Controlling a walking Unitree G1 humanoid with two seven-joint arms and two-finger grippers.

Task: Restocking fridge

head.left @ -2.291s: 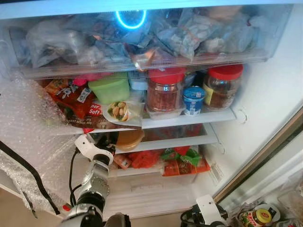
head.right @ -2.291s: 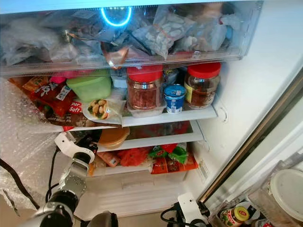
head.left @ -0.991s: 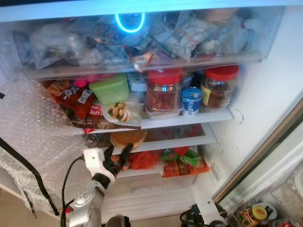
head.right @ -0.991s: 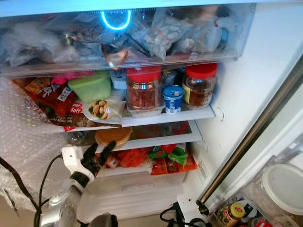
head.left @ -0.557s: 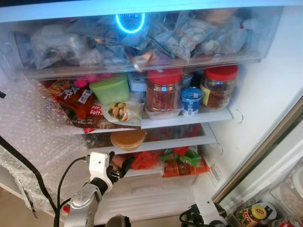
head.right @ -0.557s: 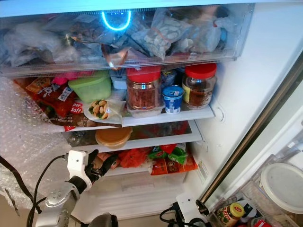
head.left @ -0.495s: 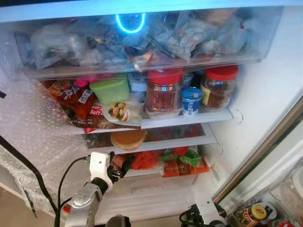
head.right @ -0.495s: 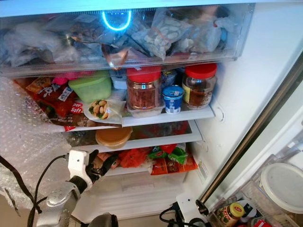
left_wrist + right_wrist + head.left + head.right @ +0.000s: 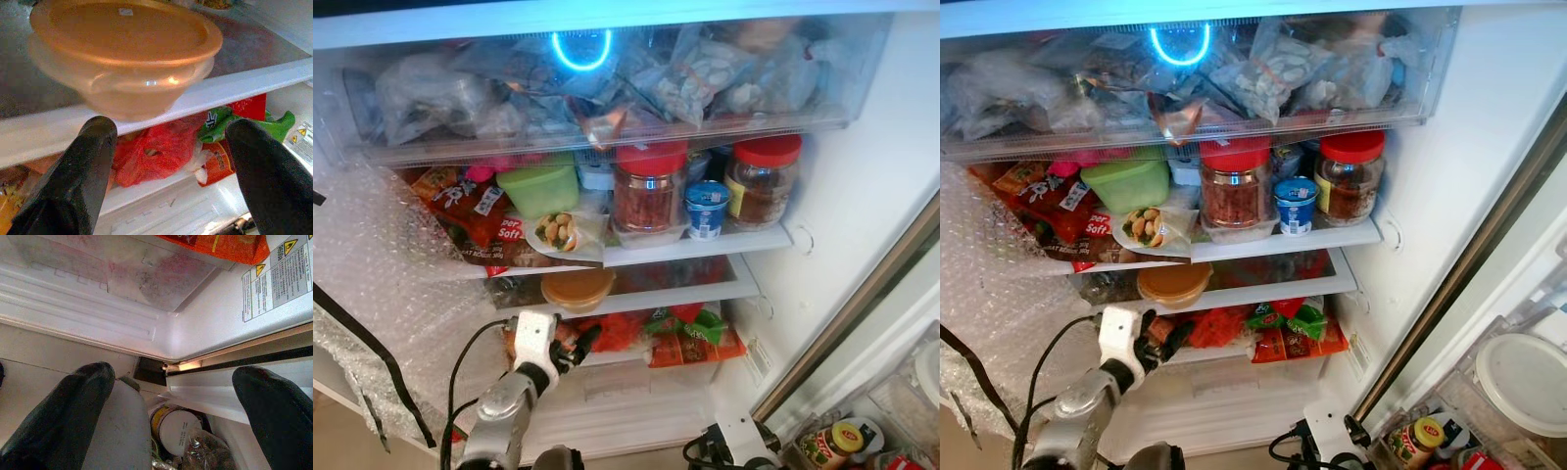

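Observation:
An orange-lidded plastic bowl (image 9: 578,287) rests on the fridge's narrow middle shelf (image 9: 705,291), close in the left wrist view too (image 9: 124,54). My left gripper (image 9: 576,347) hovers just below and in front of that shelf, open and holding nothing (image 9: 171,161). Beyond its fingers lies a red bag (image 9: 151,152) on the lower shelf. My right gripper (image 9: 166,416) hangs low by the fridge's bottom corner, open and empty; its white wrist (image 9: 736,441) shows at the bottom of the left eye view.
Red-lidded jars (image 9: 649,186), a yogurt cup (image 9: 707,208) and a green tub (image 9: 540,186) crowd the upper shelf. Bagged food fills the top drawer (image 9: 607,78). Bubble wrap (image 9: 382,284) hangs at left. Green and red packets (image 9: 695,331) lie low. Jars (image 9: 837,446) stand in the door bin at right.
The left gripper has let go of the bowl, dropped below the middle shelf and shifted a little to the right. The bowl stays on the shelf.

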